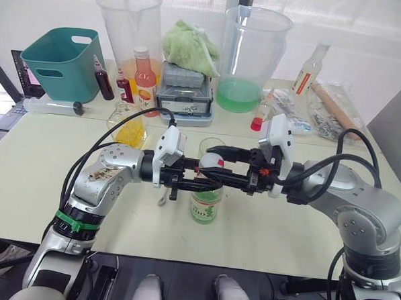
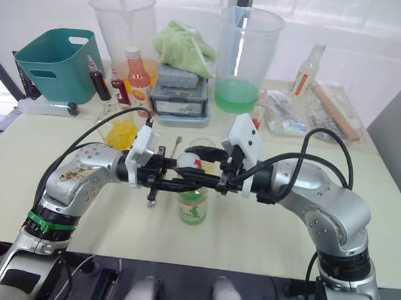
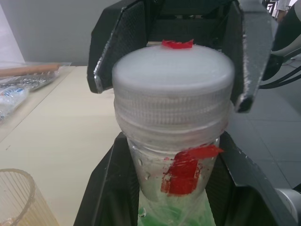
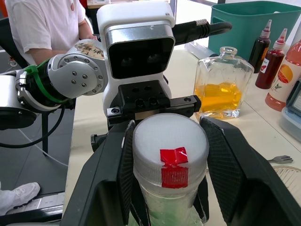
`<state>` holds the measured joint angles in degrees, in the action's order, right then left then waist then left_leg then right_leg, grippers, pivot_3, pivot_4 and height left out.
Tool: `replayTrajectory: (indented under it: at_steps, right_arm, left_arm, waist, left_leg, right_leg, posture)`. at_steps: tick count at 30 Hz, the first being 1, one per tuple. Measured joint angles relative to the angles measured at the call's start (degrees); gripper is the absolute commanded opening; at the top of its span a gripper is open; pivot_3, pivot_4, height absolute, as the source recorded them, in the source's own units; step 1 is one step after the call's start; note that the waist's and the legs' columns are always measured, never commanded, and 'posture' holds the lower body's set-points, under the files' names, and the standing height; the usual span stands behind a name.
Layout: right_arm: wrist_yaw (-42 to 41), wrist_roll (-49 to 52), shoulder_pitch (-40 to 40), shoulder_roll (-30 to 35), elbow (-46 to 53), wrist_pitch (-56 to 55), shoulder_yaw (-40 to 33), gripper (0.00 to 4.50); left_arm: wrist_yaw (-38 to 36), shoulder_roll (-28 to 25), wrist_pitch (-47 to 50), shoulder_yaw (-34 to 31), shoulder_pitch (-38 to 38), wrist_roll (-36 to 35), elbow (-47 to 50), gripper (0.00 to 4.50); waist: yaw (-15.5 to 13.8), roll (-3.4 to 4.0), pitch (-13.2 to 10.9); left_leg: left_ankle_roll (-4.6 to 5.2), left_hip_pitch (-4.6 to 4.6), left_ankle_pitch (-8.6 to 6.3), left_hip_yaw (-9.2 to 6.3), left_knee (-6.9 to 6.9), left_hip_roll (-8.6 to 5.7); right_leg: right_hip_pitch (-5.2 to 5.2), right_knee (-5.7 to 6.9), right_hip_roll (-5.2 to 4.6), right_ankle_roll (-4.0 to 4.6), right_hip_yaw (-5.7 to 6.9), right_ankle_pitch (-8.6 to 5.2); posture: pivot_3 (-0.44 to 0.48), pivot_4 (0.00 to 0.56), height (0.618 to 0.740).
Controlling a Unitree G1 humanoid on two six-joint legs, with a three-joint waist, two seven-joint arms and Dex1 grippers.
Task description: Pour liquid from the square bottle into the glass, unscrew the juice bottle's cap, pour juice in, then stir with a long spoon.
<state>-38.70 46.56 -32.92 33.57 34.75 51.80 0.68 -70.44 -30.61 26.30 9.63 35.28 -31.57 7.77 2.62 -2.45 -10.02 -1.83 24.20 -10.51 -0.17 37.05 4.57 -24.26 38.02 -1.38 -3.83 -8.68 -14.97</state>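
While gripping the juice bottle [image 1: 205, 204] mid-table by its neck with the left gripper [image 1: 205, 183], straddling the juice bottle's cap [image 4: 170, 155] with the spread right gripper [image 1: 221, 166], hiding most of the glass [image 1: 211, 145] behind.

White juice bottle's cap [image 4: 170, 147] with red tape, green-labelled juice bottle [image 1: 205, 205].

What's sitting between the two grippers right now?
The juice bottle: its white cap sits between the left gripper and right gripper, seen in the head and wrist views.
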Motion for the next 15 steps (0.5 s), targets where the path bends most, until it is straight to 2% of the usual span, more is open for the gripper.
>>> replayTrajectory:
  at_steps: [4,7,9,15]
  right_arm:
    - [-2.8,0.3,-0.3,0.7,-1.2,-1.2,0.4,1.69]
    - [-8.8,-0.5,-2.4,3.0,-4.5,-3.4,1.9,1.69]
    - [-13.8,-1.6,-4.1,4.3,-7.3,-6.0,3.4,1.69]
    - [-37.1,-10.0,-16.7,3.8,-27.8,-20.2,12.5,1.69]
  left_arm:
    - [0.1,0.0,0.0,0.0,-0.1,0.0,0.3,1.38]
    - [0.1,-0.2,0.2,0.3,-0.3,0.0,1.0,1.38]
    - [0.0,-0.4,0.2,0.4,-0.6,0.0,1.9,1.38]
    - [1.3,-1.3,0.3,-0.1,-1.6,-0.1,3.1,1.38]
  waist:
    - [0.0,0.00,0.0]
    - [0.0,0.00,0.0]
    - [0.0,0.00,0.0]
    - [0.6,0.00,0.0]
  left_leg:
    - [0.00,0.00,0.00,0.00,0.00,0.00]
    - [0.00,0.00,0.00,0.00,-0.01,0.00]
    - [0.00,0.00,0.00,0.00,-0.01,0.00]
    - [0.00,-0.03,0.00,0.00,-0.03,0.01]
  right_leg:
    - [0.00,-0.01,-0.01,0.00,0.00,0.00]
    - [-0.01,-0.01,0.00,0.00,0.00,0.00]
    - [-0.01,-0.02,0.00,0.00,0.00,-0.01]
    - [0.00,-0.02,0.02,0.00,0.02,-0.01]
  posture:
    - [0.000,0.150,0.707]
    - [0.000,0.150,0.707]
    - [0.000,0.150,0.707]
    - [0.000,0.150,0.707]
